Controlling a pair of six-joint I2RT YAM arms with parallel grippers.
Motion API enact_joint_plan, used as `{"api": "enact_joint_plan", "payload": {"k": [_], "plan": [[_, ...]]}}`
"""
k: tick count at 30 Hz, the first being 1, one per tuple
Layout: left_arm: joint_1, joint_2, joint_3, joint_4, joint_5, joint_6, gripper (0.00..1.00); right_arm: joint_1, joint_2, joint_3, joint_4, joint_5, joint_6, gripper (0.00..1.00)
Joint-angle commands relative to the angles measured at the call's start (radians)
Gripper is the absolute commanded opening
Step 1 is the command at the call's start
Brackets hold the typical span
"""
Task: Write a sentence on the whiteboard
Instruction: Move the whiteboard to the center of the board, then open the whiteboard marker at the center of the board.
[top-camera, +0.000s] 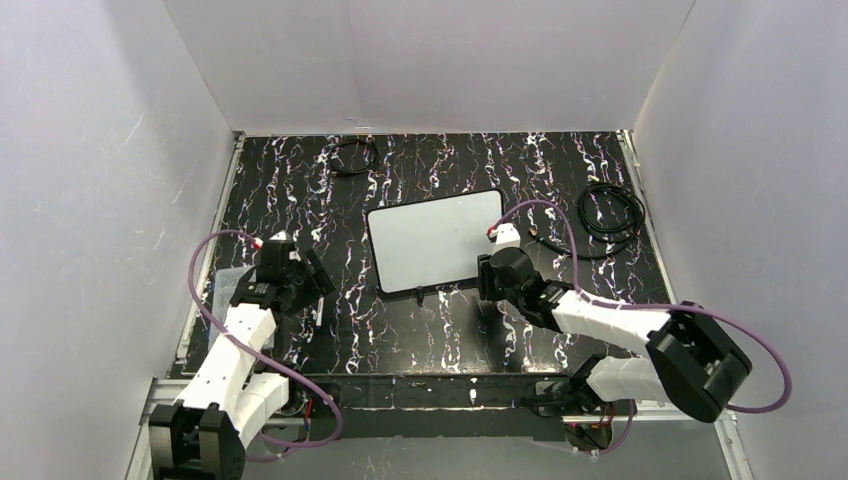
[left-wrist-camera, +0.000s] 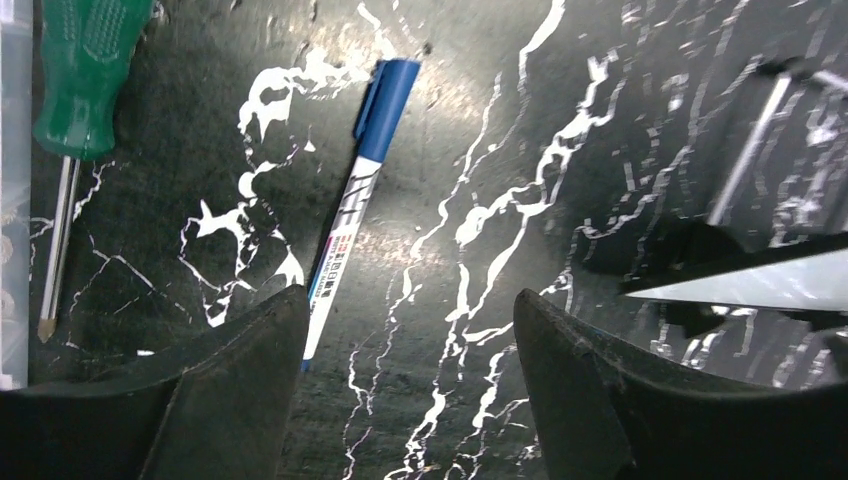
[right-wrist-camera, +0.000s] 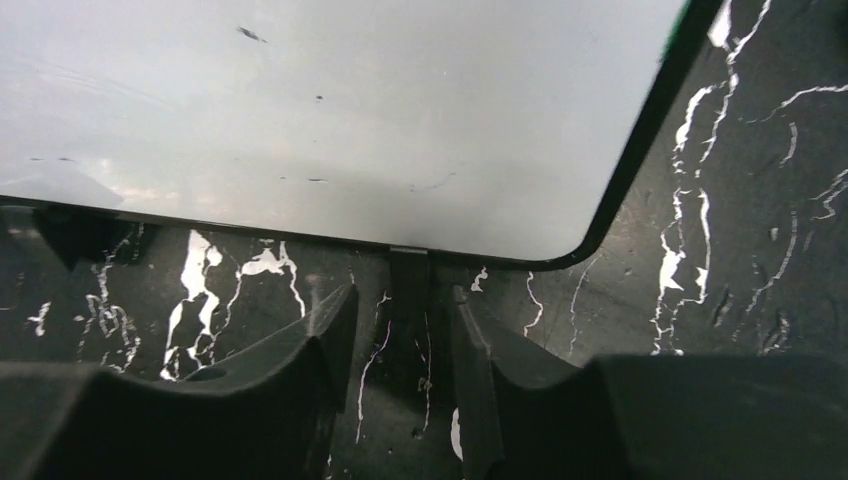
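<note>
Your whiteboard (top-camera: 435, 240) stands propped up at a tilt in the middle of the table (top-camera: 400, 340), turned slightly askew. Its face is plain white with only a few dark specks. In the right wrist view its near edge and one rounded corner show, with a small black clip (right-wrist-camera: 408, 262) on that edge. Your right gripper (right-wrist-camera: 400, 350) sits low at that edge, its jaws narrowly apart, with the clip lined up in the gap and nothing gripped. Well to the left, your left gripper (left-wrist-camera: 410, 380) hangs over the table with jaws wide and empty. A marker (left-wrist-camera: 355, 200) with a blue cap lies ahead of it, its lower end just beside one finger. A green-handled screwdriver (left-wrist-camera: 85, 70) lies further left
</note>
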Motion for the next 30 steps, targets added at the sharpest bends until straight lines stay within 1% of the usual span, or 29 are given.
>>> {"api": "enact_joint_plan", "payload": {"k": [1, 5, 8, 9, 13, 15, 19, 21, 23, 26, 28, 30], "plan": [[-0.050, 0.059, -0.017, -0.049, -0.134, -0.028, 0.71, 0.005, -0.104, -0.026, -0.011, 0.015, 0.024, 0.51], [-0.069, 0.119, -0.014, -0.067, -0.193, -0.034, 0.71, 0.005, -0.164, -0.045, -0.019, 0.022, 0.034, 0.59], [-0.071, 0.168, -0.011, -0.067, -0.207, -0.039, 0.66, 0.005, -0.198, -0.056, -0.021, 0.022, 0.038, 0.61], [-0.071, 0.189, -0.005, -0.067, -0.201, -0.037, 0.63, 0.005, -0.210, -0.061, -0.020, 0.025, 0.038, 0.61], [-0.078, 0.254, 0.006, -0.074, -0.185, -0.030, 0.48, 0.005, -0.247, -0.072, -0.022, 0.038, 0.031, 0.63], [-0.083, 0.278, 0.008, -0.074, -0.174, -0.031, 0.42, 0.005, -0.261, -0.076, -0.022, 0.044, 0.026, 0.63], [-0.086, 0.325, 0.019, -0.073, -0.152, -0.026, 0.26, 0.005, -0.280, -0.080, -0.022, 0.052, 0.022, 0.65], [-0.086, 0.348, 0.021, -0.070, -0.131, -0.025, 0.15, 0.005, -0.286, -0.078, -0.025, 0.053, 0.019, 0.65], [-0.085, 0.362, 0.019, -0.070, -0.109, -0.030, 0.00, 0.005, -0.296, -0.073, -0.035, 0.052, 0.016, 0.66], [-0.086, 0.321, -0.001, -0.070, -0.069, -0.061, 0.00, 0.005, -0.312, -0.057, -0.047, 0.014, -0.006, 0.68], [-0.094, 0.241, -0.025, -0.071, -0.024, -0.101, 0.00, 0.005, -0.324, -0.039, -0.057, -0.038, -0.017, 0.70], [-0.106, 0.154, -0.046, -0.085, 0.021, -0.167, 0.00, 0.005, -0.333, -0.019, -0.064, -0.099, -0.012, 0.74]]}}
